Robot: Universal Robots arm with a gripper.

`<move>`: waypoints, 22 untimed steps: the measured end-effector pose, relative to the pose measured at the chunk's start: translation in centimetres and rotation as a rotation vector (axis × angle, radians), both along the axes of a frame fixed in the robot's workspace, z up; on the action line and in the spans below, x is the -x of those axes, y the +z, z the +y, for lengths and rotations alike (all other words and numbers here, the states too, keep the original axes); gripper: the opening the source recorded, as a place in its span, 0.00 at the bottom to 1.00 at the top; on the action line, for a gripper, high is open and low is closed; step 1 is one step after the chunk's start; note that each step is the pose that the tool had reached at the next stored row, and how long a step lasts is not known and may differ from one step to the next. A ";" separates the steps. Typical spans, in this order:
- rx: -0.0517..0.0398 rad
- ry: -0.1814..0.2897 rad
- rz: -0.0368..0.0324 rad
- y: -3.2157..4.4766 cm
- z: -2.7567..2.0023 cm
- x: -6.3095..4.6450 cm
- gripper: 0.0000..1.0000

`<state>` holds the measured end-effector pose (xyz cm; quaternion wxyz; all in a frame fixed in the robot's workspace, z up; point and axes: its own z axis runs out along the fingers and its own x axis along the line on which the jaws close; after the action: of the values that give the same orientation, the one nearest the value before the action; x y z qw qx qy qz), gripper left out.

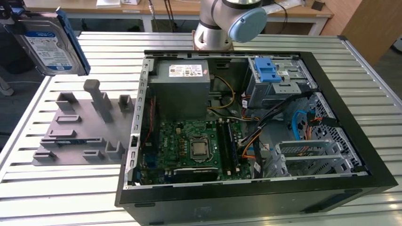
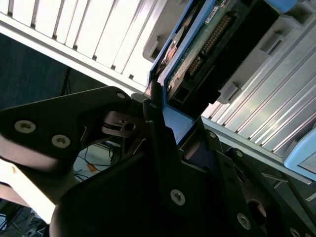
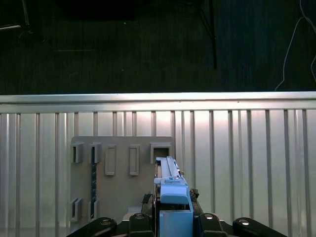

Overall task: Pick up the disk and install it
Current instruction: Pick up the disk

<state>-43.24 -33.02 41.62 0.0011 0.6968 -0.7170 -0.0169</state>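
Pick-up looks done: the gripper (image 2: pixel 170 116), jaws clamped on the disk (image 1: pixel 53 44), holds it aloft at 10 o'clock from the case (image 1: pixel 355 117). Installing should call for aligning its rails with the cage (image 1: pixel 276 77) at 4 o'clock.

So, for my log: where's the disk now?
Exterior view's upper left: the disk is gripped in the claw, raised over the fixture plate, left of the case.

Silver-grey disk (image 1: pixel 49 47) labelled blue-and-white, edged blue, grey fixture plate (image 1: pixel 74 126), green motherboard (image 1: pixel 168 141), black case (image 1: pixel 251 197)
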 end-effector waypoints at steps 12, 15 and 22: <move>-0.0001 0.000 -0.0001 1.10 0.01 0.0 0.36; 0.0000 0.000 0.0000 1.36 0.01 0.0 0.36; -0.0001 0.000 -0.0001 1.97 0.01 0.0 0.36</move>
<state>-43.24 -33.00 43.59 0.0011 0.6968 -0.7170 -0.0169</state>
